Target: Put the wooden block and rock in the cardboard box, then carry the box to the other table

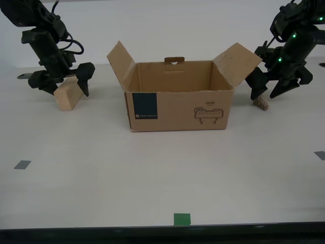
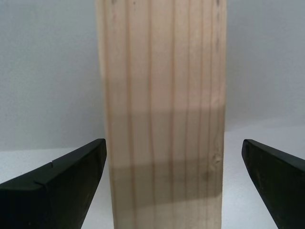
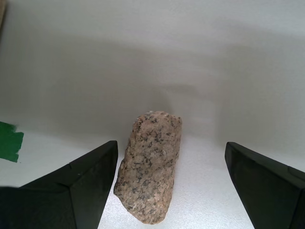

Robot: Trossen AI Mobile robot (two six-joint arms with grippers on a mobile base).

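**Both grippers spread over their targets, nothing grasped**

Wooden block [image 1: 68, 96] on the cream table [image 1: 152, 183], at the exterior view's left of the cardboard box [image 1: 179, 96]. My second gripper [image 1: 66, 85] straddles it, fingers apart, one close beside the wood. Rock [image 1: 261, 103] lies at the exterior view's right of the box, between the spread fingers of my first gripper [image 1: 271, 91], not pinched. Box flaps open. Green tape square [image 1: 182, 219] near the front edge.

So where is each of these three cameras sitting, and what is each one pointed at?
Exterior view: on my body, facing the cardboard box on the table; both arms show.
Second wrist view: on my second gripper, looking along open jaws at the wooden block.
First wrist view: on my first gripper, jaws open around the rock.
Shared: the exterior view also shows block and rock.
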